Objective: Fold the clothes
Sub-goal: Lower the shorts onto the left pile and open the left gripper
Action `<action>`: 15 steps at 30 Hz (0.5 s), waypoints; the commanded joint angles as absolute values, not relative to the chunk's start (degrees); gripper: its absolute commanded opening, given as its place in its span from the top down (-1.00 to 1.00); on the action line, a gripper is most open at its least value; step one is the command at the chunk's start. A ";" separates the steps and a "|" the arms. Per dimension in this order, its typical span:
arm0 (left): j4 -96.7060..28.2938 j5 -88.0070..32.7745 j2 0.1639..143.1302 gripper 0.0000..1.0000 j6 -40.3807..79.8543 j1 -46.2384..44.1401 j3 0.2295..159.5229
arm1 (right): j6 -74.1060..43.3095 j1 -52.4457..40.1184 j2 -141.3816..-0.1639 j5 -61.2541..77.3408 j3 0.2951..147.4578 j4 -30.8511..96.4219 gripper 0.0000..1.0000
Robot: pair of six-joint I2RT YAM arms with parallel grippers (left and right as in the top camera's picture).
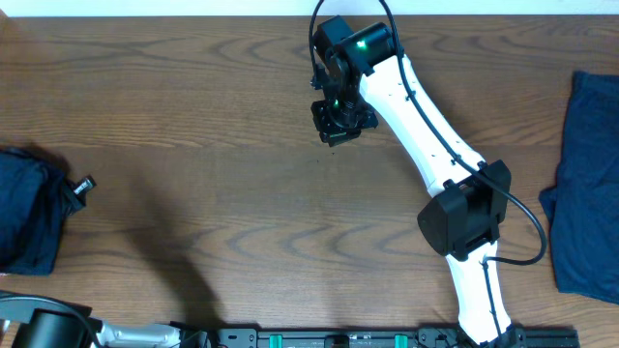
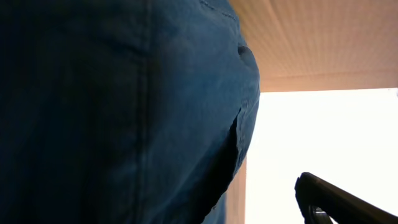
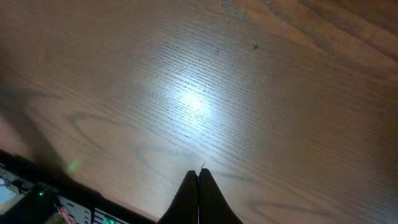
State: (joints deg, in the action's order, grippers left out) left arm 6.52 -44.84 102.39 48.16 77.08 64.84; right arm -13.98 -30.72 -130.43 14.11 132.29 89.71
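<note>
The right tool [image 1: 338, 124] hangs over bare desk [image 1: 242, 222] near the middle, a little toward 12 o'clock. Its two fingers are pressed together with nothing between them, as the right wrist view shows plainly. Neither garment is under it. The flat garment [image 1: 585, 184] lies at the 3 o'clock edge, partly cut off by the frame, with its long axis running from 12 to 6 o'clock. From the right tool it sits well apart, toward about 4 o'clock. The crumpled garment [image 1: 24, 217] is bunched at the 9 o'clock edge, toward about 8 o'clock from the right tool and also well apart. The left wrist view is filled on its 9 o'clock side by dark blue cloth seen very close, so the left tool [image 2: 339, 200] appears to be the nearer one to the crumpled garment. Only one dark finger of it shows, but the tool is spread open. The right arm looks better placed for the flat garment and would probably have to swing back toward 4 o'clock.
</note>
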 commanded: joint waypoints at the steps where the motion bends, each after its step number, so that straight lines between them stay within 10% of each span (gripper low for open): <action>1: 7.25 -45.47 101.65 -0.96 55.13 75.40 65.82 | -13.21 -31.48 -129.25 14.00 133.34 89.80 0.98; 15: -16.53 -26.26 100.62 -0.96 48.03 81.10 65.82 | -13.21 -31.53 -129.25 13.98 133.34 90.06 0.97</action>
